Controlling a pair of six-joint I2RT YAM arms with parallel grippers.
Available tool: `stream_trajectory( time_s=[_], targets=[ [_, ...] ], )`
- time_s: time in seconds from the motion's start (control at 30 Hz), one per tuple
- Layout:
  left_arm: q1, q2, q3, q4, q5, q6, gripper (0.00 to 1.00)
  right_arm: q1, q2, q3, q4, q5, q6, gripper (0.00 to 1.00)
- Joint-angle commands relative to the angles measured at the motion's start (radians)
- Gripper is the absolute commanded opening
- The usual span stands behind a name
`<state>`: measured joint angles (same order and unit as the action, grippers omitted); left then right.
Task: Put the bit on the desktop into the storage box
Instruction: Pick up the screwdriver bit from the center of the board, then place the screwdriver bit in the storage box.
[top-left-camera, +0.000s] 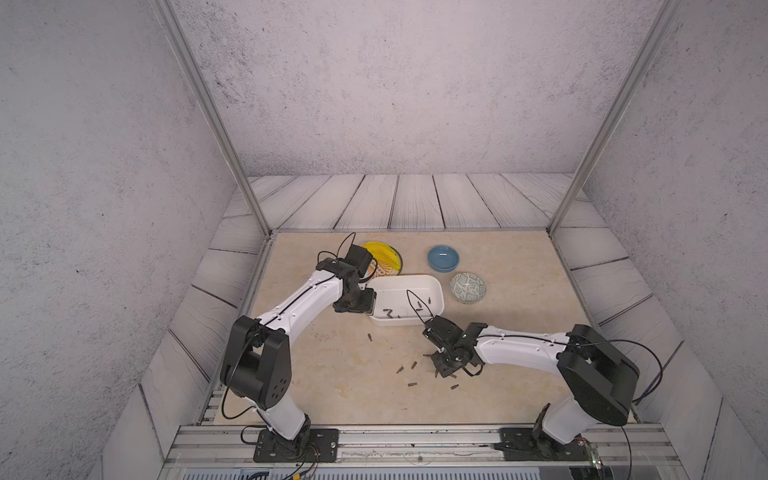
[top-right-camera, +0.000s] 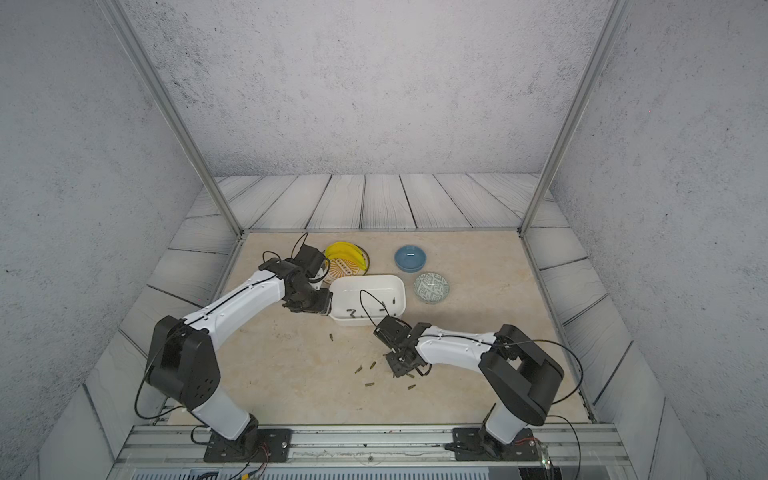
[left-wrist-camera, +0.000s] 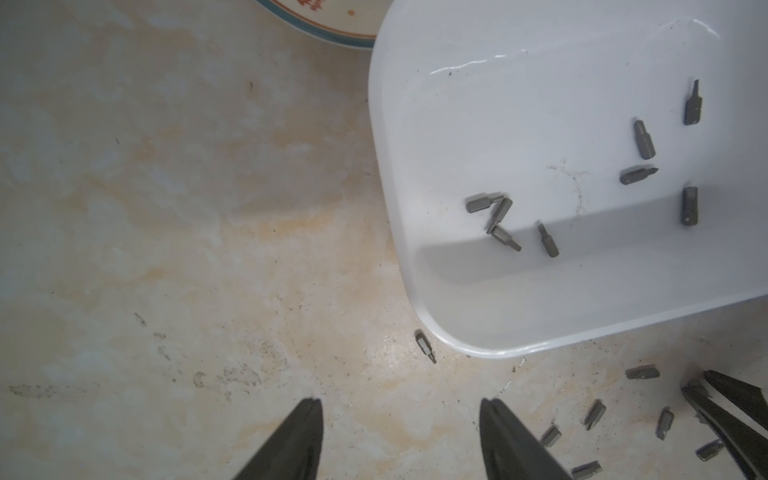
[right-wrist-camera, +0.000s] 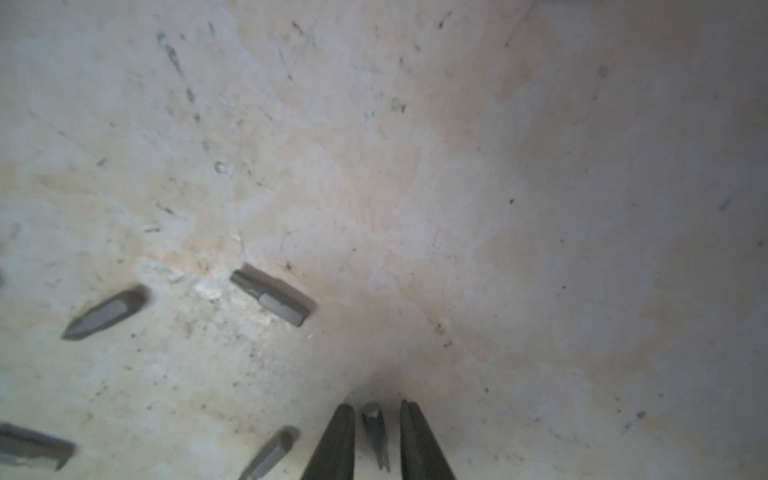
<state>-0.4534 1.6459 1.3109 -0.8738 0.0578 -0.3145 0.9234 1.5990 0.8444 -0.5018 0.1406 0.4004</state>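
Right gripper (right-wrist-camera: 376, 408), seen from its own wrist camera, has its jaws narrowly parted around one bit (right-wrist-camera: 374, 432). That bit lies lengthwise on the desktop (right-wrist-camera: 498, 208) between the two dark fingers (right-wrist-camera: 332, 449). A sliver of gap shows on either side of it, so no pinch is visible. Several loose bits (right-wrist-camera: 272, 297) lie on the marble off to one side, clear of the jaws.

From the left wrist camera, the left gripper (left-wrist-camera: 401, 401) is spread wide and empty over bare desktop (left-wrist-camera: 166, 208), just beside a rounded corner of the storage box (left-wrist-camera: 540, 328). A stray bit (left-wrist-camera: 426, 345) lies on the desktop ahead of the fingertips, almost against that corner's wall. Eight stored bits (left-wrist-camera: 644, 139) rest on the box floor.

In both top views the left gripper (top-left-camera: 365, 308) (top-right-camera: 318, 306) hangs at the end of the storage box (top-left-camera: 405, 277) (top-right-camera: 370, 277) nearer the left arm. The right gripper (top-left-camera: 441, 371) (top-right-camera: 398, 370) points down, low over the desktop (top-left-camera: 332, 374) (top-right-camera: 291, 374), on the near side of the box and apart from it. The loose bits (top-left-camera: 412, 384) (top-right-camera: 370, 384) are scattered around its tips.
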Motion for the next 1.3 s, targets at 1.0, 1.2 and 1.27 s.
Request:
stream_trajectory(
  time_s=[1.0,1.2,1.27],
  targets=[
    [0.008,-0.237,-0.452,0.25,-0.019,-0.146,0.64,-0.124,0.096,0.556,-0.268,0.094,-0.125,0.04],
    [-0.005,-0.266,-0.533,0.371,-0.023,-0.2,0.64,-0.157,0.241,0.695,-0.275,0.076,-0.148,0.05],
    [-0.011,-0.258,-0.538,0.387,-0.041,-0.208,0.65,-0.164,0.267,0.711,-0.273,0.069,-0.147,0.05]
  ],
)
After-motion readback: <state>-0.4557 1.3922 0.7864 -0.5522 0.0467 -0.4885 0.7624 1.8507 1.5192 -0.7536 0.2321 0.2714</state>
